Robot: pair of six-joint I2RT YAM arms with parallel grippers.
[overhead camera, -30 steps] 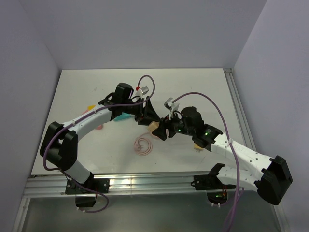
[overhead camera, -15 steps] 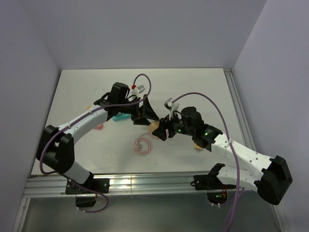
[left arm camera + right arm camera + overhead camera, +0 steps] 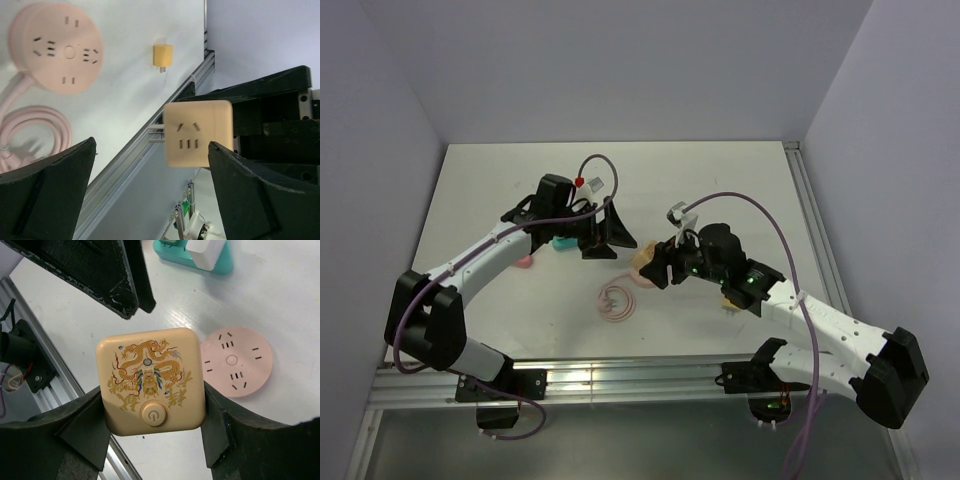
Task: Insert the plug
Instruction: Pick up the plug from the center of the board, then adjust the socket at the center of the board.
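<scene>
Plug cube, clamped in the right gripper, should be squared prongs-down over the pink socket; left gripper spread, empty.

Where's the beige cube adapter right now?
The cube adapter is mid-table in the top view, clamped in the jaws of the right gripper, just right of the open left gripper.

Beige plug, golden dragon pattern
</scene>
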